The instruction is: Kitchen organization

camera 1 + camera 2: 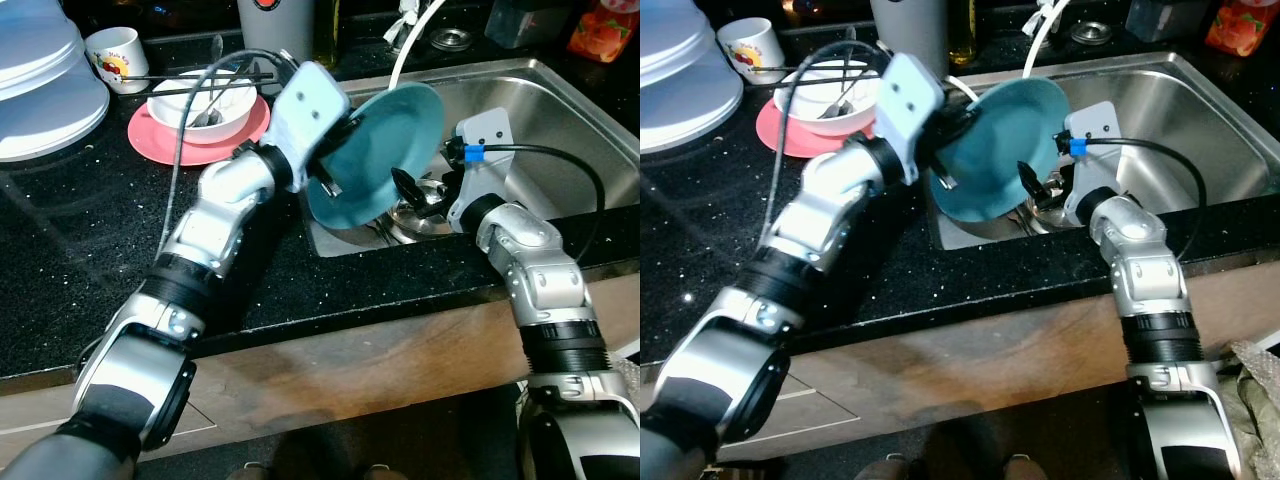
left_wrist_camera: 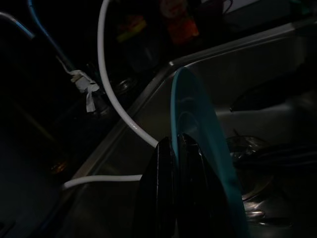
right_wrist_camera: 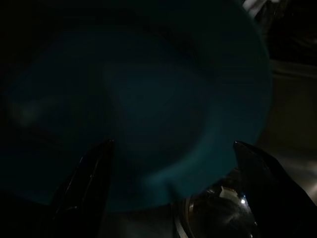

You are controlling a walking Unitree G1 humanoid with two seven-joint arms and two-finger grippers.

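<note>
A teal plate (image 1: 385, 150) is held tilted on edge over the left end of the steel sink (image 1: 560, 110). My left gripper (image 1: 328, 180) is shut on its rim; the left wrist view shows both black fingers (image 2: 163, 168) pinching the plate's edge (image 2: 198, 129). My right gripper (image 1: 412, 192) stands open just right of and below the plate, close to its face. In the right wrist view the plate (image 3: 148, 99) lies ahead, with the fingers (image 3: 94, 168) spread wide and nothing between them.
A pink plate (image 1: 150, 135) bearing a white bowl (image 1: 235, 105) with a utensil sits on the black counter behind my left arm. A mug (image 1: 118, 57) and white stacked containers (image 1: 40, 80) stand far left. Metal ware (image 1: 420, 218) lies in the sink under the plate; a white hose (image 1: 410, 45) hangs above.
</note>
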